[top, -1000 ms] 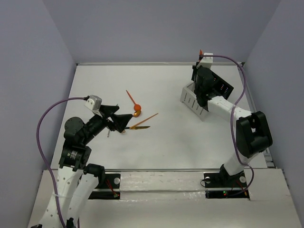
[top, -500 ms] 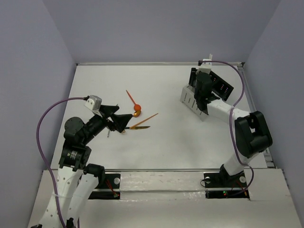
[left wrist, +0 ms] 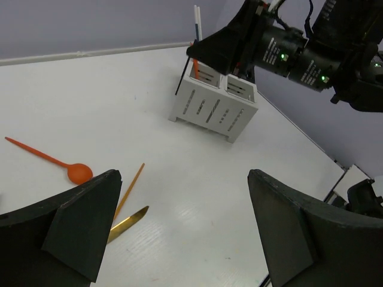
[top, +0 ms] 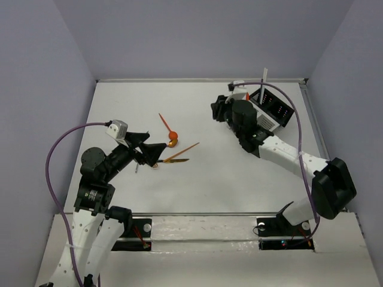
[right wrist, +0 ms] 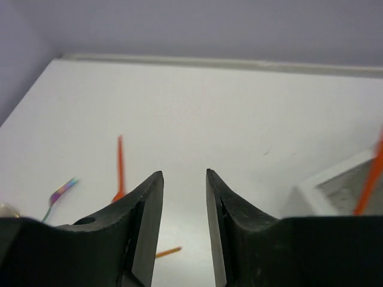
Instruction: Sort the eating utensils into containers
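black right jaws slightly ajar, empty

In the right wrist view the white caddy (right wrist: 350,188) is blurred and cut off; the left gripper (left wrist: 184,176) hides the gold knife's (left wrist: 130,221) near end.

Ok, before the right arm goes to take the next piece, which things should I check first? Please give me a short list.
1. Right gripper empty: ok, nothing held, only a narrow gap.
2. Left gripper empty: ok, wide open above the table.
3. Caddy upright: ok, it stands straight.
4. All pieces sorted: not ok, the orange spoon and the gold knife lie loose.
5. Path to those pieces free: cannot tell; the left gripper hovers beside the knife.
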Robot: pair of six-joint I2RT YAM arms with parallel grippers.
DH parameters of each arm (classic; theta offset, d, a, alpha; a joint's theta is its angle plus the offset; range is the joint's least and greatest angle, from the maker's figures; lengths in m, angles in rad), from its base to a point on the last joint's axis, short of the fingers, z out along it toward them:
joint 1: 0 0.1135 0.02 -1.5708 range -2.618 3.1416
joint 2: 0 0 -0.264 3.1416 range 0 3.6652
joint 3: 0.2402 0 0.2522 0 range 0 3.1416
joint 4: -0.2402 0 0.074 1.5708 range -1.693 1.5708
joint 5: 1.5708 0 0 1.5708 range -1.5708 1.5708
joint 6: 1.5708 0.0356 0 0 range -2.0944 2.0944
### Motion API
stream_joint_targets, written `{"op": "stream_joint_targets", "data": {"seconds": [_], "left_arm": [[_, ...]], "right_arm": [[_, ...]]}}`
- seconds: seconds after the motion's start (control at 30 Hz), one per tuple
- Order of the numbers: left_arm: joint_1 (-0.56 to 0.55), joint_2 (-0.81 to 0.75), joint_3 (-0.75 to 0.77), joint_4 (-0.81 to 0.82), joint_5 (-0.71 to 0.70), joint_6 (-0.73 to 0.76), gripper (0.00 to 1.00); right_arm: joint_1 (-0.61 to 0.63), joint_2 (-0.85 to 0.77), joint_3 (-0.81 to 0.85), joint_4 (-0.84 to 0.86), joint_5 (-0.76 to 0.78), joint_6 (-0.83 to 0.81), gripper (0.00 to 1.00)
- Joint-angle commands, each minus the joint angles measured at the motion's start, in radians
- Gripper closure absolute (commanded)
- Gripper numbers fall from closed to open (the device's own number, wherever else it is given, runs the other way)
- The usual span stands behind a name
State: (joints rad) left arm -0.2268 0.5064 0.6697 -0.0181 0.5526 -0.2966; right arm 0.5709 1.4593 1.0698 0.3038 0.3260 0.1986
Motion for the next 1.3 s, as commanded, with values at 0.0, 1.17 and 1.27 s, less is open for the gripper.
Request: {"op": "stream_joint_targets", "data": {"seconds": [0.0, 1.17, 1.27], "left_arm": [[0.021, -0.017, 0.022, 0.049, -0.009, 0.007, 0.01], [0.086, -0.011, 0.016, 0.06, -0.003, -0.006, 0.01], [0.086, -0.011, 0.016, 0.063, 0.003, -0.007, 0.01]], "right_arm": [[0.151, 0.042, -0.024, -0.106, -0.137, 0.128, 0.62], [0.411, 0.639, 0.479, -0.637, 0.099, 0.401, 0.31], [0.411, 0.645, 0.478, -0.614, 0.123, 0.438, 0.28]]}}
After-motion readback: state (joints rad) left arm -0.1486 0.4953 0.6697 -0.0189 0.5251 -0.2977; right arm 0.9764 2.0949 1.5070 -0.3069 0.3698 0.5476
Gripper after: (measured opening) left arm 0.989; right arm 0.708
